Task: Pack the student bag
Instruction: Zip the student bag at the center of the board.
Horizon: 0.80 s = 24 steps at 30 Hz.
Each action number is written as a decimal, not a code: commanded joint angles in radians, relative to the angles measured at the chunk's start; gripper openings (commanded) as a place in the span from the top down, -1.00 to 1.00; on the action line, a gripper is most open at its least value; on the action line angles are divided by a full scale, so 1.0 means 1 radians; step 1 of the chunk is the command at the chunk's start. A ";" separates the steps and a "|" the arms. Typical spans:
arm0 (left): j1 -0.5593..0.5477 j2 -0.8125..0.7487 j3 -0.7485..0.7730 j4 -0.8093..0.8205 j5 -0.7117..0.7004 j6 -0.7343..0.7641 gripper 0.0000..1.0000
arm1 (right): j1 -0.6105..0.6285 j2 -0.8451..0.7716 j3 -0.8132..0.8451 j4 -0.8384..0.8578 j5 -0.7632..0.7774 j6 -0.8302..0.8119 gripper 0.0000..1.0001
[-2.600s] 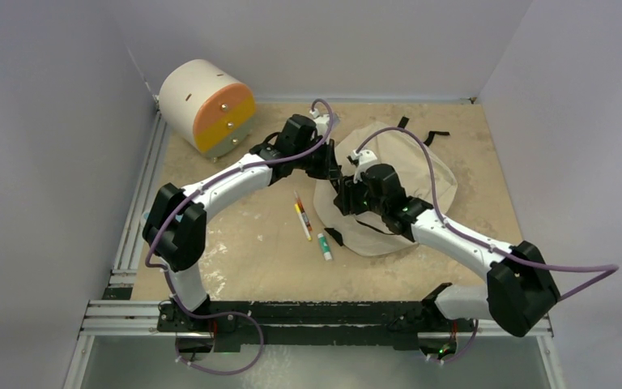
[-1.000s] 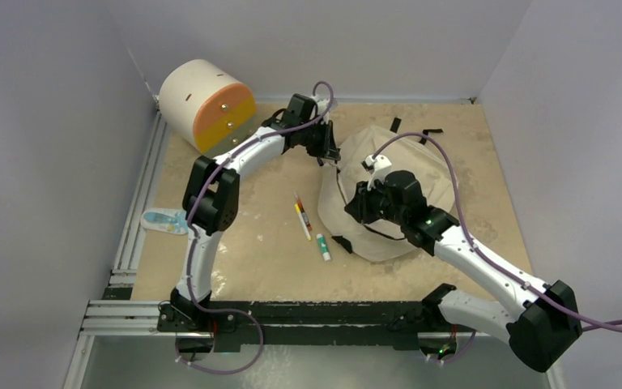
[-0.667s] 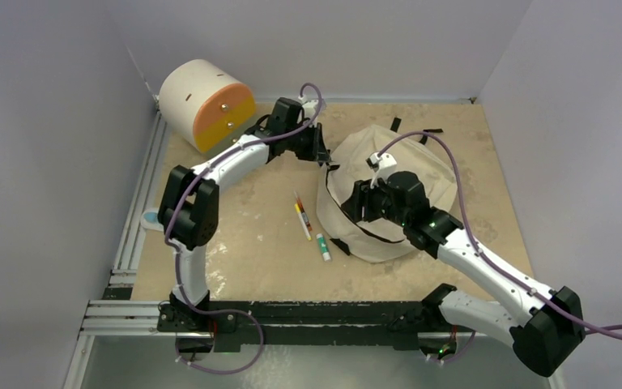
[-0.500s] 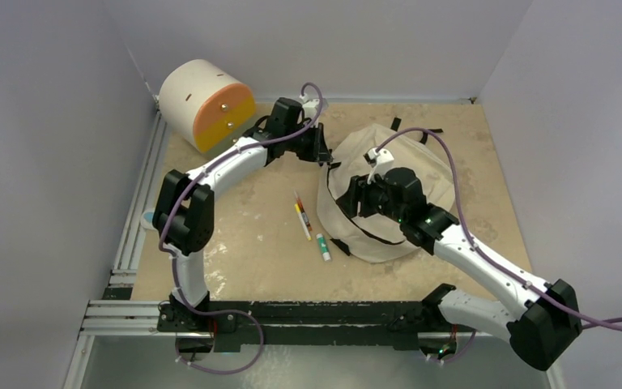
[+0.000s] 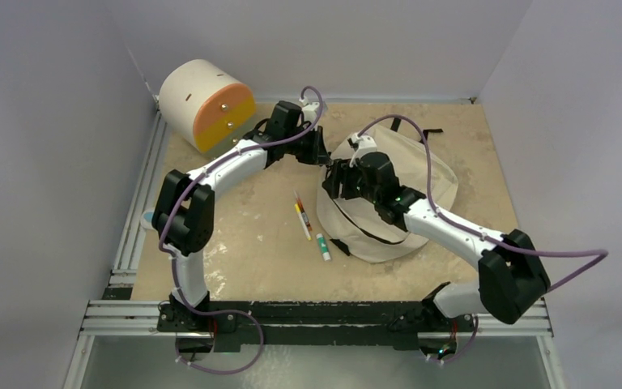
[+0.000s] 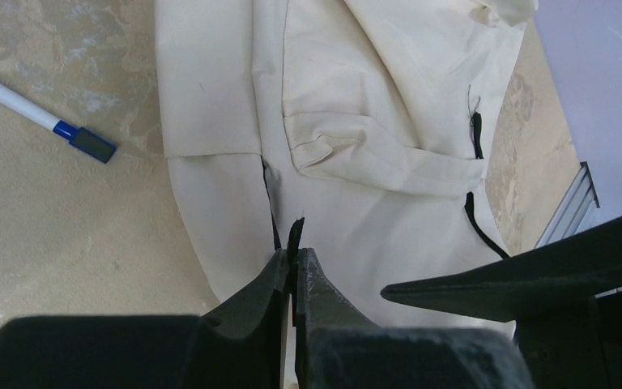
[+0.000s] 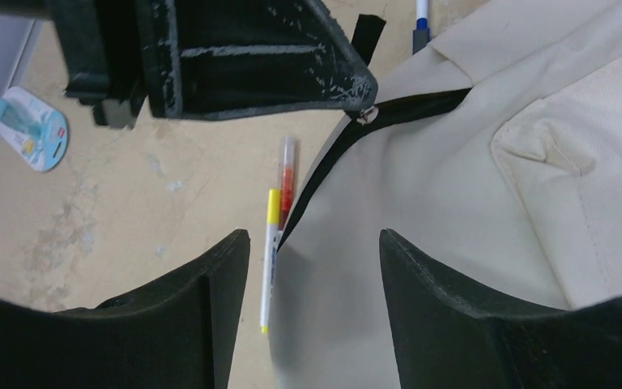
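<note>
Student bag (image 6: 372, 97) laid on far-right part of tabletop. Zipper pull (image 6: 295, 235) pinched in clenched left claw (image 6: 294, 259) at bag's left edge. Right claw (image 7: 312, 243) spread, nothing held, poised over zipper line (image 7: 324, 174). Opening step judged in hand. Next: fabric to be braced, pull drawn along.

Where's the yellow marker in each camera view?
Top external: yellow marker on the table, just left of the student bag.
Left wrist: not in it.
Right wrist: lower left of centre, along the bag's edge.
Shared landmark: the left gripper, shut on the bag's zipper pull, shows in all three.
</note>
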<state>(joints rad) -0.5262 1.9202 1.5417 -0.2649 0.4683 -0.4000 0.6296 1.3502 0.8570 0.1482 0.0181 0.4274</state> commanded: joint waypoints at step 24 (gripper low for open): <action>-0.004 -0.018 0.027 0.064 0.027 0.000 1.00 | 0.036 0.158 0.091 0.102 0.055 -0.020 0.75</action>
<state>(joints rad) -0.5312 1.9198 1.5402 -0.2516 0.4831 -0.4004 0.6548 1.5463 0.9253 0.2237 0.0727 0.4175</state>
